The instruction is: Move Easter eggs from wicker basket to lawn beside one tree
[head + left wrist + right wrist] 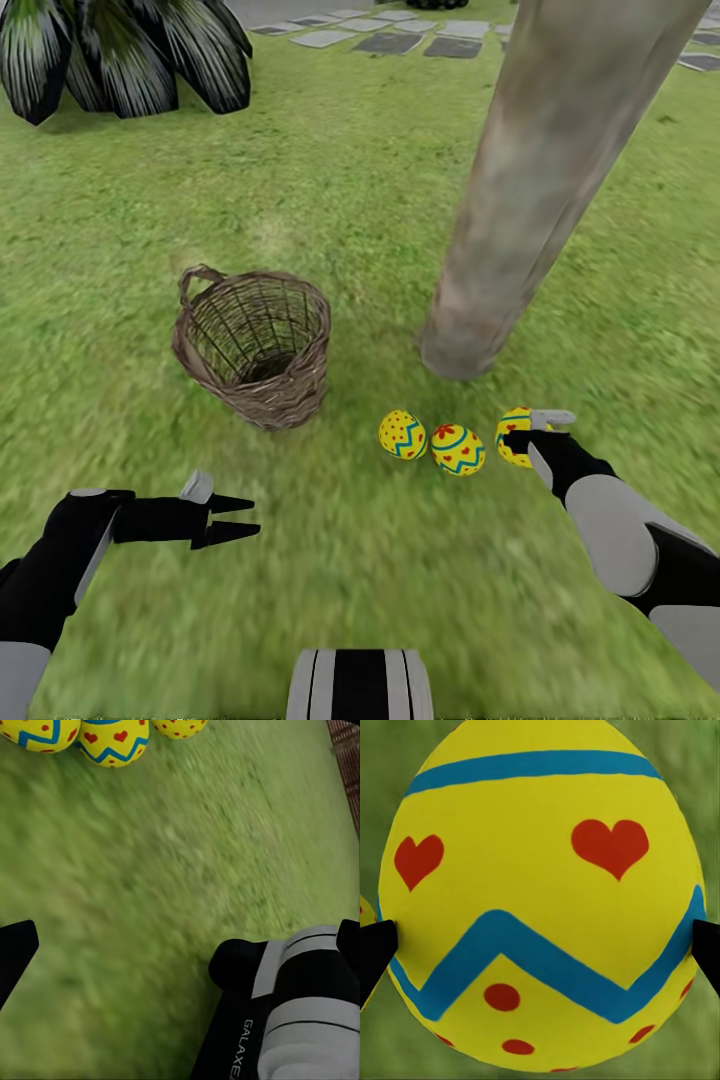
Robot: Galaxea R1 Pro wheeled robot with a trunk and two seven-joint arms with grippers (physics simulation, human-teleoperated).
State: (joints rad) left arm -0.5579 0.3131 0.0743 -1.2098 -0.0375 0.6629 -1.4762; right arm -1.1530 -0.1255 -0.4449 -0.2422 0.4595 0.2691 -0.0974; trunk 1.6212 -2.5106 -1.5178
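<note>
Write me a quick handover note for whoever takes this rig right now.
Right gripper: closed around the third egg, above the lawn.
Left gripper: open, empty, low over the grass.
Basket: upright, looks empty.
Two eggs lie side by side near the tree.
Done: all eggs out.
Left: lower the third egg to the grass, release it and back off.

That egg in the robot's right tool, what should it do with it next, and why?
Probably lower it to the grass first, then open the right tool and let go. The third egg sits between its fingertips, still above the lawn, beside the other two eggs near the tree. The wicker basket looks empty, so setting it down there would likely finish the job.
</note>
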